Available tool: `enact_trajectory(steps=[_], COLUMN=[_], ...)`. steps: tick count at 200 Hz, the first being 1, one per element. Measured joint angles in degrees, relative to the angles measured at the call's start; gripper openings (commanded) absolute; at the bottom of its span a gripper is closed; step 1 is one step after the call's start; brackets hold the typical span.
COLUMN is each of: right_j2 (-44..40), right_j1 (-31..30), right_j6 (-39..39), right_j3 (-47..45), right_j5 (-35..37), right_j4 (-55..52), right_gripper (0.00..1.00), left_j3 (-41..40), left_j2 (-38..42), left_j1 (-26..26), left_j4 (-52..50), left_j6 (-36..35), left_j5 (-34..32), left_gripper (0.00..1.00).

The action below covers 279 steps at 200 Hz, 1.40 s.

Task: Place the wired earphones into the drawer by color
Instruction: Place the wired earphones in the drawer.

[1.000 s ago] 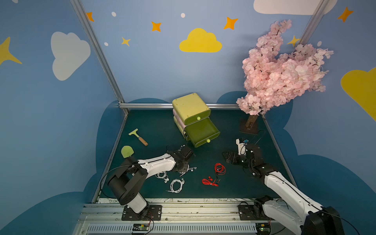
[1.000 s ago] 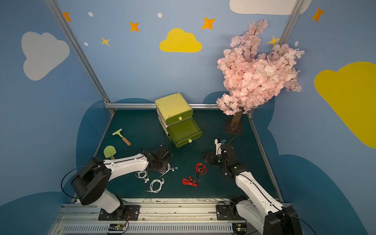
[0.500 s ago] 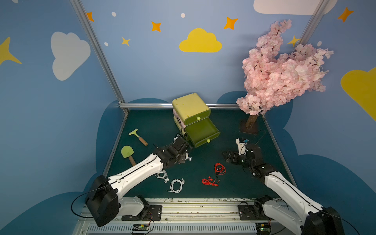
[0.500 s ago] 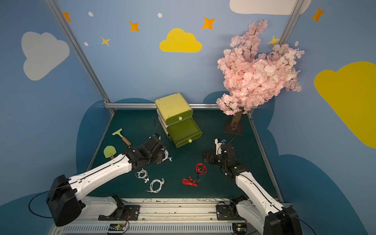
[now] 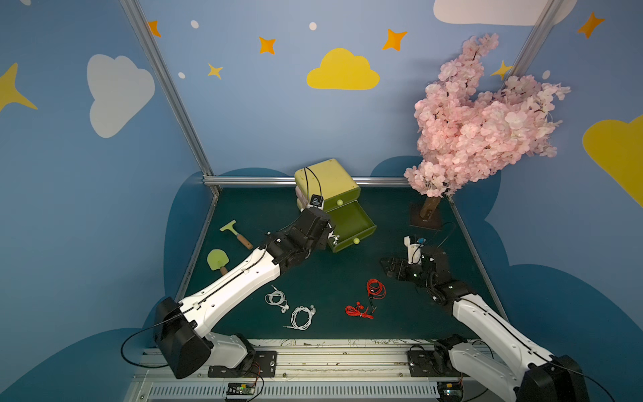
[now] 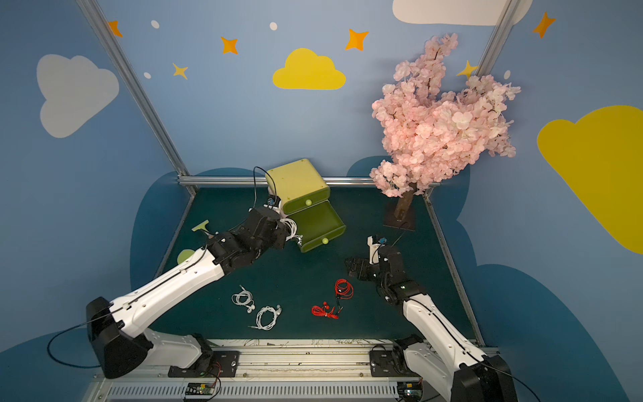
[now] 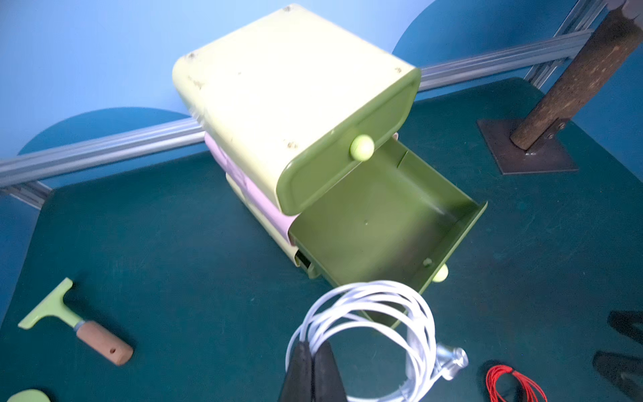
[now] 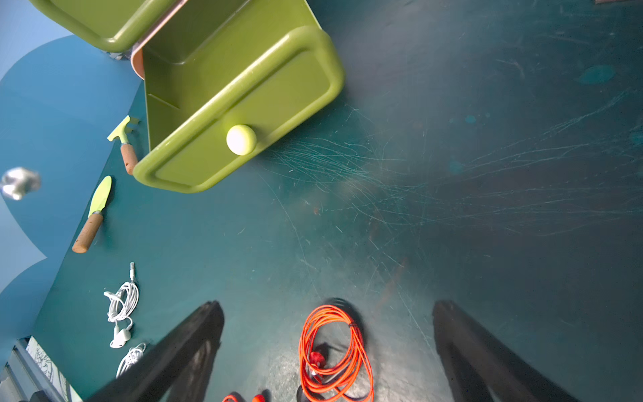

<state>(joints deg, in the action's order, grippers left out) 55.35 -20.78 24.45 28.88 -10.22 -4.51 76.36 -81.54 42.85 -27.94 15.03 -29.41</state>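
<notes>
Two wooden-handled tools (image 5: 236,233) lie near the table's left edge.

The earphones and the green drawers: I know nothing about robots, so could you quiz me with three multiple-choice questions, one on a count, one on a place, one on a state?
1. How many red earphones lie on the table?
A. one
B. two
C. four

2. Where are the white earphones held by the left gripper, relative to the open drawer?
A. inside it
B. far off, at the table's near edge
C. just outside it

3. The right gripper is:
A. open, holding nothing
B. shut on red earphones
C. shut on white earphones

Answers:
1. B, because both top views show two red coils.
2. C, because the left wrist view shows the coil hanging just before the drawer.
3. A, because its fingers stand wide apart over a red coil.
</notes>
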Motion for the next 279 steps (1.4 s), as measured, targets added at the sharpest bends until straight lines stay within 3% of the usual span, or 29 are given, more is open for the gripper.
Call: enact_trajectory(steps=[106, 210, 236, 254, 279], right_j2=[-4.66, -5.55, -5.55, -5.55, -5.55], right_j1=[0.07, 0.09, 0.09, 0.09, 0.09], right_j6=[-0.68, -0.87, -0.87, -0.85, -0.85], right_j3=[-2.64, -2.97, -2.97, -2.97, -2.97], right_j5=[2.03, 2.6, 2.6, 2.62, 2.62], right_j4=[0.39, 0.42, 0.42, 0.42, 0.44], right_gripper=[0.98, 0.99, 0.98, 0.98, 0.98], left_j3=[17.55, 24.15, 24.48, 24.72, 26.08], left_j2=[-25.27, -37.29, -38.14, -38.14, -38.14], left_j1=[-0.09, -0.11, -0.15, -0.22, -0.26], left_j4=[11.41, 11.89, 10.84, 10.08, 9.31], left_j6=[-12.22, -14.43, -14.14, -13.77, -13.18], left_j5=[-4.24, -5.05, -4.87, -4.66, -4.0], left_gripper=[0.03, 0.05, 0.14, 0.31, 0.41])
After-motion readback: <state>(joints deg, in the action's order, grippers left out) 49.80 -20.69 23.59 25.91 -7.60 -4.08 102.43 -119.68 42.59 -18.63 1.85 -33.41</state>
